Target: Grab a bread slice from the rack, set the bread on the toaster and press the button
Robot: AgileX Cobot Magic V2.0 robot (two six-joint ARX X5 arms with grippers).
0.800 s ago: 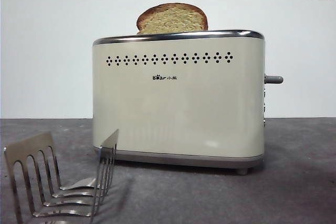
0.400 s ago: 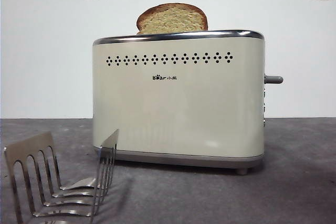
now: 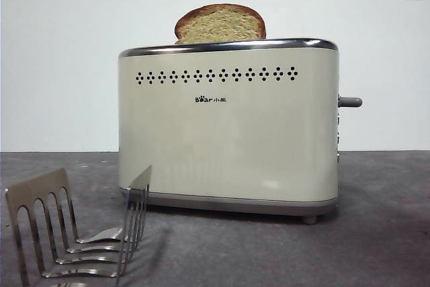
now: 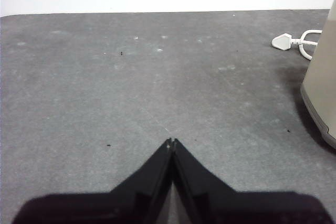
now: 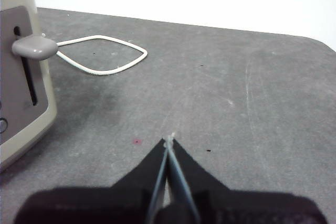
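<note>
Behind toaster (image 3: 228,126) rim, slice of bread (image 3: 220,23) (lower part hidden)

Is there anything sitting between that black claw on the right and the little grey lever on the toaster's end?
Nothing visible does. In the right wrist view, the right gripper, jaws shut, hangs over bare grey table, and the small grey lever button juts freely from the cream-beige toaster. The looped white cord lies farther back.

The slice of bread (image 3: 220,23) stands in the top of the toaster (image 3: 228,126). The rack (image 3: 77,230) sits before the toaster's left end; the button (image 3: 350,102) juts from its right end.
</note>
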